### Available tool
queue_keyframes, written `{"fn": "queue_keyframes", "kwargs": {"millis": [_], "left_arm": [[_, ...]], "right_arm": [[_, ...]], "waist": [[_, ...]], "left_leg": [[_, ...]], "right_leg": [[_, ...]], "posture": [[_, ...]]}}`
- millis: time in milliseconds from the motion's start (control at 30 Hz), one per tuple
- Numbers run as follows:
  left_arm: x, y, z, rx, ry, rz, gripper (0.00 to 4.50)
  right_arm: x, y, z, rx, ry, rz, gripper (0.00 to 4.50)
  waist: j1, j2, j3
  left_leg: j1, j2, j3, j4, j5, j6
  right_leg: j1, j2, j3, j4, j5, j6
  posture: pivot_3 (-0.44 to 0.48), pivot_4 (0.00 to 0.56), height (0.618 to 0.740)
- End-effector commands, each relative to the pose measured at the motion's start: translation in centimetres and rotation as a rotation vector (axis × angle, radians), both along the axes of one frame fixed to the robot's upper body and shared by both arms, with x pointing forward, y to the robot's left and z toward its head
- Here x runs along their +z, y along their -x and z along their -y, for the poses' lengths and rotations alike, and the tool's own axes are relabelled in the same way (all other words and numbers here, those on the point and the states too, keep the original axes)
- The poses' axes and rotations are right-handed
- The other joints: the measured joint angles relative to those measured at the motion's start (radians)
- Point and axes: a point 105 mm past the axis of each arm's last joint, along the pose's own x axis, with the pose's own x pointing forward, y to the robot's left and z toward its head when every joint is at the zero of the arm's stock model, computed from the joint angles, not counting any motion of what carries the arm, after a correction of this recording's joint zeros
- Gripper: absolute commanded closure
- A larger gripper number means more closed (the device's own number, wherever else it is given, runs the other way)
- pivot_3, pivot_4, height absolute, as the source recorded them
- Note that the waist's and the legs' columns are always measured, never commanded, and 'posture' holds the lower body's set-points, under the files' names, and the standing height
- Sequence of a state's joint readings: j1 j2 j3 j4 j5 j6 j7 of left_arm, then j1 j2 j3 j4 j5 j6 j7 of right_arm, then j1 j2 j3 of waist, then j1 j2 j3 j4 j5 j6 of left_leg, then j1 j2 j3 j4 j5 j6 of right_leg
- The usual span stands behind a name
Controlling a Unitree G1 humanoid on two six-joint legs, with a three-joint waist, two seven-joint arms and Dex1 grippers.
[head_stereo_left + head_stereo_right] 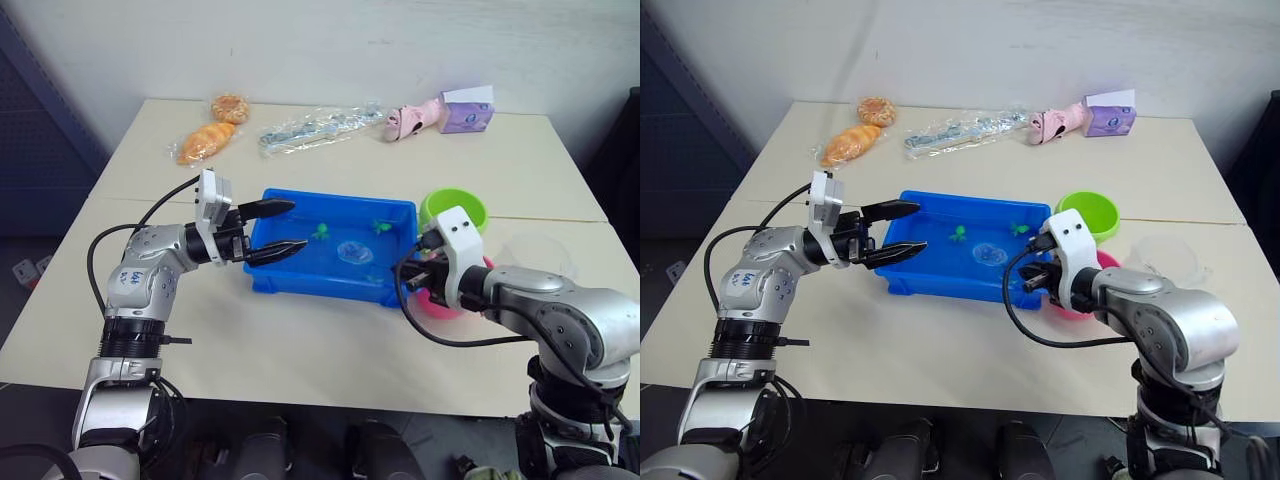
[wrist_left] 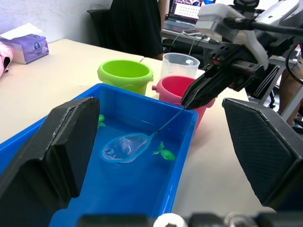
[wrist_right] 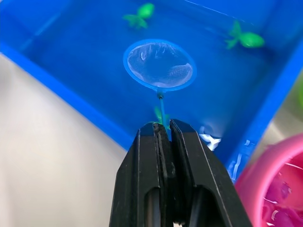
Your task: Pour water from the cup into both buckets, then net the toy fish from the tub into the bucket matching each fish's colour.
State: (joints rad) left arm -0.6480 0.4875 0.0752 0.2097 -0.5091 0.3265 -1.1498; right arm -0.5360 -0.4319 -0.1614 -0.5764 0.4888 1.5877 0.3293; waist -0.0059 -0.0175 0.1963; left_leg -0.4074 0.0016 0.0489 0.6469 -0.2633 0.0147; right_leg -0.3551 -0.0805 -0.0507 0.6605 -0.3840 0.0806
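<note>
Clamped on the net (image 3: 159, 64) handle, the right gripper (image 3: 163, 130) dipped it in the tub (image 1: 330, 287); left gripper (image 1: 275, 230) gaped. Light, springy handle (grip its end).

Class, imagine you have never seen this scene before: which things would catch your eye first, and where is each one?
The bright blue tub in the middle of the table draws the eye first, with small green fish in its water. The right gripper is shut on the handle of the net, whose hoop lies inside the tub. The lime green bucket and pink bucket stand just past the tub's right end, while the open left gripper hovers at its left end.
</note>
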Motion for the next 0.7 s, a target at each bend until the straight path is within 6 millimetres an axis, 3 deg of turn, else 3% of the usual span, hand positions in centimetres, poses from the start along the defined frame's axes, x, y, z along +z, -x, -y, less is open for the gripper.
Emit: {"fn": "queue_keyframes", "kwargs": {"millis": [33, 333, 700], "left_arm": [[0.6, 0.4, -0.3, -0.001, -0.011, 0.038, 0.04], [-0.1, 0.3, -0.5, 0.011, -0.043, 0.037, 0.04], [-0.6, 0.3, -0.7, 0.017, -0.055, 0.031, 0.04]], "right_arm": [[0.5, -0.9, 1.0, -0.068, 0.042, 0.046, 4.5], [1.1, -2.4, 1.2, -0.111, 0.082, 0.166, 4.5], [1.3, -1.7, 0.1, -0.033, 0.098, 0.277, 4.5]], "waist": [[0.0, 0.0, 0.0], [-0.007, 0.0, 0.0], [-0.008, 0.0, 0.0]], "left_leg": [[0.0, 0.0, 0.0, 0.0, 0.0, 0.0], [0.0, 0.0, 0.001, 0.0, 0.0, 0.0], [0.0, 0.0, 0.001, 0.0, 0.0, 0.0]], "right_leg": [[0.0, 0.0, 0.0, 0.0, 0.0, 0.0], [-0.001, 0.0, 0.001, 0.0, 0.0, 0.0], [-0.001, 0.0, 0.001, 0.0, 0.0, 0.0]], "posture": [[0.0, 0.15, 0.74], [0.0, 0.15, 0.74], [0.0, 0.15, 0.74]]}}
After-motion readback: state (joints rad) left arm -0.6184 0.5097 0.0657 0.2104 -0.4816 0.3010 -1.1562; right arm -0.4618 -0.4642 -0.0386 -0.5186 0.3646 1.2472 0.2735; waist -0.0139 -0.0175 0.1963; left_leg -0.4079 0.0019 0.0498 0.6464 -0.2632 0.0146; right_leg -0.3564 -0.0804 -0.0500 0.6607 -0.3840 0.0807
